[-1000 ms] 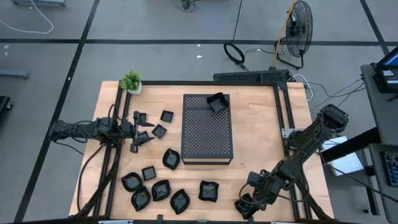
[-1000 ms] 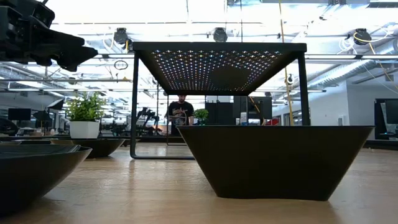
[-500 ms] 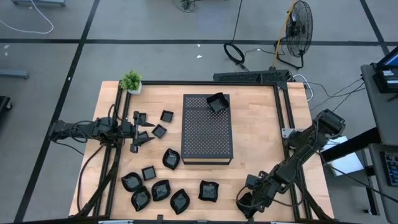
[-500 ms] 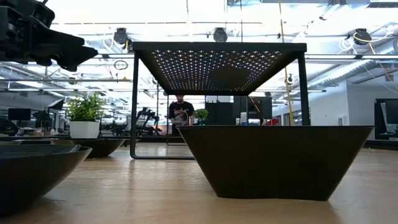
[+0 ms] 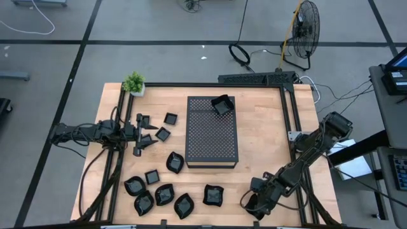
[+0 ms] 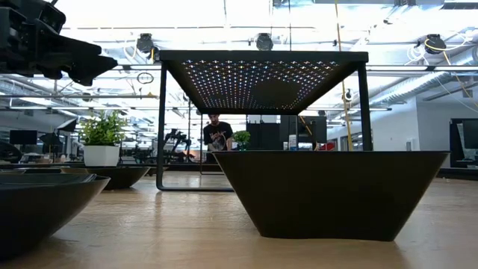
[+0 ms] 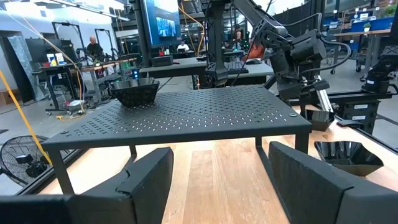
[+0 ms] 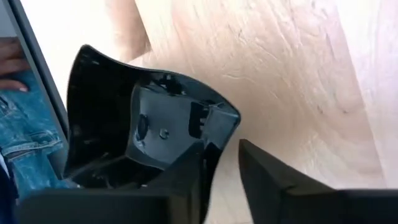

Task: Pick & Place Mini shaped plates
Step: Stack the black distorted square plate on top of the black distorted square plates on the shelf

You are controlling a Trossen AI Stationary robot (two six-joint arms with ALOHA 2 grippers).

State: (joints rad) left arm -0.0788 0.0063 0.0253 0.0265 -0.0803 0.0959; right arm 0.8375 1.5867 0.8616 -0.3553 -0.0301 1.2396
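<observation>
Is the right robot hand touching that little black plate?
Touching. In the right wrist view, one of the right gripper's fingers sits inside the plate, against its rim, the other outside.

Grey floor [image 5: 159,57] w/ fan [image 5: 307,32]

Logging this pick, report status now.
Left gripper open, idle at table's left side. Right gripper at the near table edge, fingers straddling the rim of a mini plate. One plate already on perforated box. Nothing obstructing.
</observation>
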